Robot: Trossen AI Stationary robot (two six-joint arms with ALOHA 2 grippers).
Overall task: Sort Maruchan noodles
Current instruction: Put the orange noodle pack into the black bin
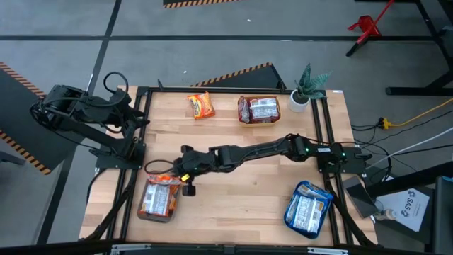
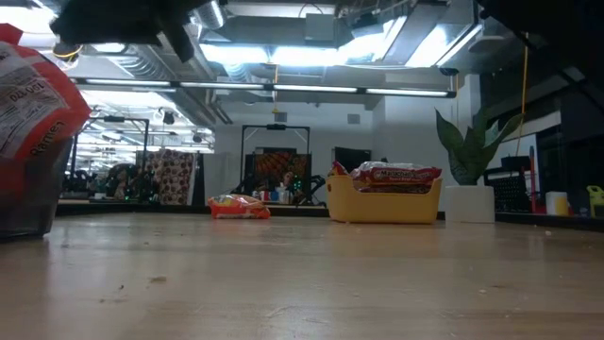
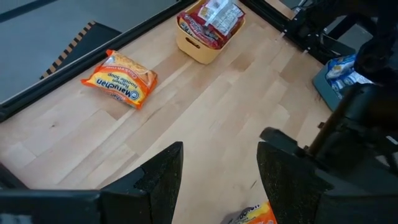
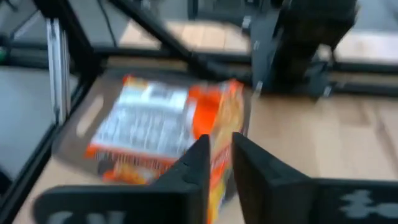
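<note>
While you've got the right gripper (image 1: 185, 172) stretched across the table to the front-left corner, most of the sorting already looks done from above. The grey tray (image 1: 141, 212) there holds a stack of orange Maruchan packets (image 1: 160, 197), the yellow bowl (image 1: 244, 120) at the back holds the red-and-white packets (image 1: 260, 109), and the teal tray (image 1: 289, 216) at front right holds the blue-and-white packets (image 1: 309, 207).

What's left, as far as I can see: one loose orange packet (image 1: 201, 105) lying flat on the bare wood at the back, just left of the yellow bowl and well apart from the grey tray. That one needs carrying over to the orange pile, and then I'd call it finished.

On the right gripper: the wrist camera shows its fingers (image 4: 198, 163) standing close together with only a narrow gap, right over the edge of the orange stack. It's pretty smeared, so I honestly can't tell if they're pinching a packet or have just let one go. Looks like a drop-off into the grey tray either way.

Your left gripper (image 3: 219, 177) is parked at the left edge of the table, fingers half open, holding nothing, pointing toward that loose packet. Might be the easier arm to grab it with.

The potted plant (image 1: 306, 86) at the back right corner isn't in the way.
</note>
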